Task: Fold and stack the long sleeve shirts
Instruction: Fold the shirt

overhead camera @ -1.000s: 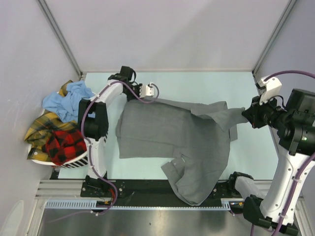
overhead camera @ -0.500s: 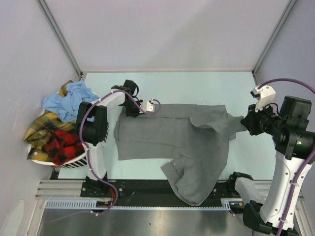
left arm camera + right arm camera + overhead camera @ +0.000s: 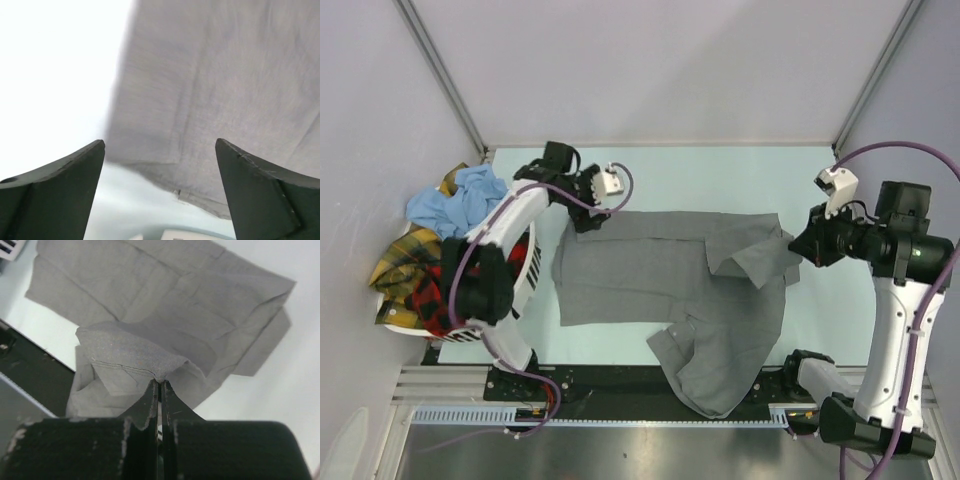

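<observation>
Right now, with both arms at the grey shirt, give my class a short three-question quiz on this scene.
1. True or false: the right fingers are shut on a fold of the grey shirt.
2. The left fingers are: A open over the shirt's edge; B shut on a sleeve; C inside a basket.
3. Fill in: the blue shirt and plaid shirts lie heaped beside the ___ arm.
Key: 1 true; 2 A; 3 left.

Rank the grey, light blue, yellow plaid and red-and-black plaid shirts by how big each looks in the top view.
1. grey shirt: by far the largest.
2. light blue shirt and yellow plaid shirt: bunched, too alike to rank.
3. red-and-black plaid shirt: smallest showing, partly hidden by the left arm.
</observation>
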`<control>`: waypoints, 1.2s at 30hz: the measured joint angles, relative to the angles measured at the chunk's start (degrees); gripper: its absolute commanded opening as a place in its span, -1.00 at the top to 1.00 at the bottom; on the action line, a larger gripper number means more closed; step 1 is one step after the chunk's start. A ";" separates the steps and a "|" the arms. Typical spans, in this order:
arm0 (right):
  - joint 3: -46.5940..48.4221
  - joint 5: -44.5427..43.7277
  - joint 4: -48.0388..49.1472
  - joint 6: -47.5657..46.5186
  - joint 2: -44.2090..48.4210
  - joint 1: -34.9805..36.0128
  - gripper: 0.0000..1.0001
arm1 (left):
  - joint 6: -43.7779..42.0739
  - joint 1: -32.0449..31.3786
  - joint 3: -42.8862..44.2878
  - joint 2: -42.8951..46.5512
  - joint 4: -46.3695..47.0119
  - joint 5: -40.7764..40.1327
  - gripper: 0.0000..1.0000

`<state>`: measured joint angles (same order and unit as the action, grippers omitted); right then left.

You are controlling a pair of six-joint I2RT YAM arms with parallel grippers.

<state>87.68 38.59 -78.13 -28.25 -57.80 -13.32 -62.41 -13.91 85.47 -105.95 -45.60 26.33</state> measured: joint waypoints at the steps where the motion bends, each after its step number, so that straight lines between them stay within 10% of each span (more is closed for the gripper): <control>1: -0.66 0.70 0.02 0.20 -0.37 0.22 1.00 | 2.03 0.22 -0.66 3.34 1.49 1.01 -0.99; 8: -9.79 3.21 9.46 8.61 -5.62 7.15 1.00 | 23.43 0.50 -7.28 26.53 13.90 4.61 -0.99; 16: -17.05 3.58 27.56 24.76 -14.78 18.16 1.00 | 32.59 -2.60 -8.48 28.46 10.62 13.60 -0.99; 27: -17.31 10.45 41.29 43.78 -26.05 21.88 1.00 | 32.26 -39.04 -27.23 36.28 35.85 -10.88 -0.99; 36: -20.15 14.78 47.54 53.42 -25.79 21.70 1.00 | 25.42 -44.70 -28.68 27.08 50.84 -23.08 -0.99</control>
<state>67.53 53.36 -30.59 25.17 -83.59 8.38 -36.99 -58.61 56.80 -78.87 5.23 3.25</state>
